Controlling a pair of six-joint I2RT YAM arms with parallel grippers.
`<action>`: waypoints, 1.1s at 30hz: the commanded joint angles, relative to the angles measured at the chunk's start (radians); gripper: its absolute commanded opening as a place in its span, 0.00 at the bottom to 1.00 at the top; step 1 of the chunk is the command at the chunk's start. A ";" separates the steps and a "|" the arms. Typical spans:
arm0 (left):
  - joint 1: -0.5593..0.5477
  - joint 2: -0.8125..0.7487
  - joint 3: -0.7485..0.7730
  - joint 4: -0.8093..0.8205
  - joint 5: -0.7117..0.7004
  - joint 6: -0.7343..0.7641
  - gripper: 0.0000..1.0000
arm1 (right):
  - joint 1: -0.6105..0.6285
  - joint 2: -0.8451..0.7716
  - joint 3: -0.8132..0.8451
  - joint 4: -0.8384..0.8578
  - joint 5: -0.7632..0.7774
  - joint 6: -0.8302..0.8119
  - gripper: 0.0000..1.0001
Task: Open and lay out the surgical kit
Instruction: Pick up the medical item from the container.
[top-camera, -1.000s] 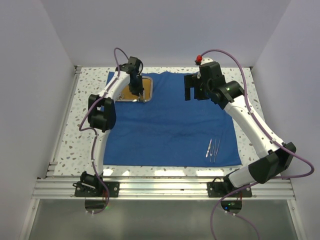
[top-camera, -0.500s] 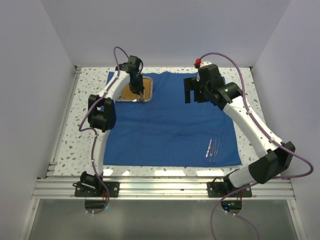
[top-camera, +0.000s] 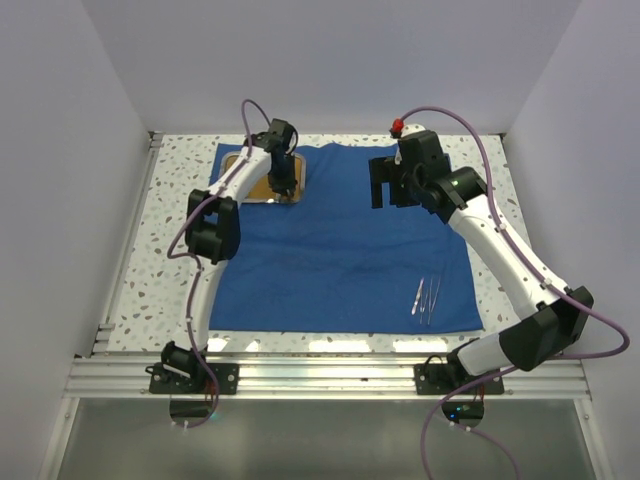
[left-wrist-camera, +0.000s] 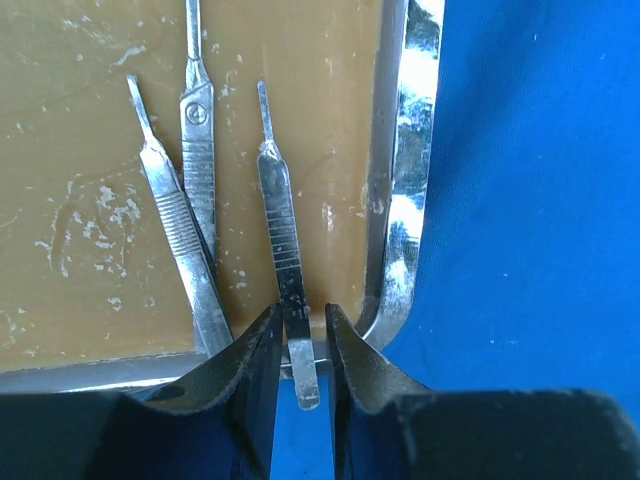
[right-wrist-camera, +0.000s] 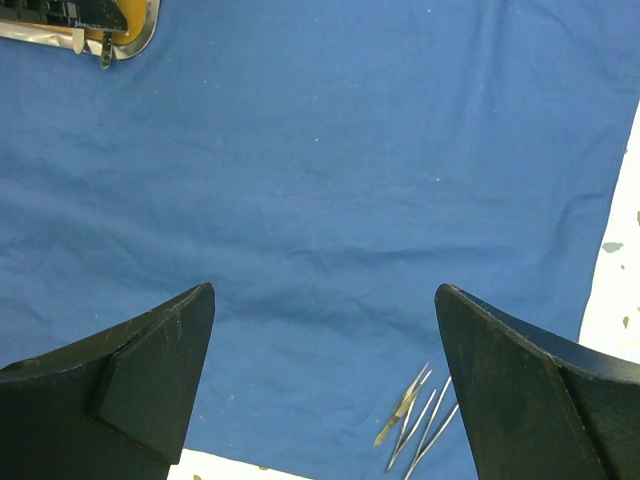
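The royal-blue cloth (top-camera: 340, 250) lies spread flat on the table. The steel tray (top-camera: 236, 163) with its orange-brown base sits on the cloth's far left corner. In the left wrist view three scalpels lie in the tray (left-wrist-camera: 405, 200). My left gripper (left-wrist-camera: 300, 322) is partly open around the handle end of the rightmost scalpel (left-wrist-camera: 283, 235), by the tray's near right corner. My right gripper (right-wrist-camera: 322, 292) is wide open and empty, hovering over the cloth's far right part (top-camera: 388, 190). Several thin silver instruments (top-camera: 427, 297) lie together on the cloth's near right corner.
Speckled white tabletop (top-camera: 175, 250) borders the cloth on all sides. White walls enclose the back and both sides. An aluminium rail (top-camera: 320, 375) with the arm bases runs along the near edge.
My left gripper has shifted a little to the right, toward the tray's right edge. My right gripper has barely moved.
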 joint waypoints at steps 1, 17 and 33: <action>-0.010 0.025 0.037 0.003 -0.066 0.005 0.27 | -0.001 -0.033 -0.004 -0.007 0.023 -0.015 0.96; -0.015 -0.041 0.060 0.000 -0.107 0.031 0.00 | 0.000 -0.010 0.019 -0.001 0.017 -0.014 0.96; -0.249 -0.585 -0.589 0.208 -0.176 -0.225 0.00 | -0.001 -0.083 0.085 -0.087 0.218 0.020 0.96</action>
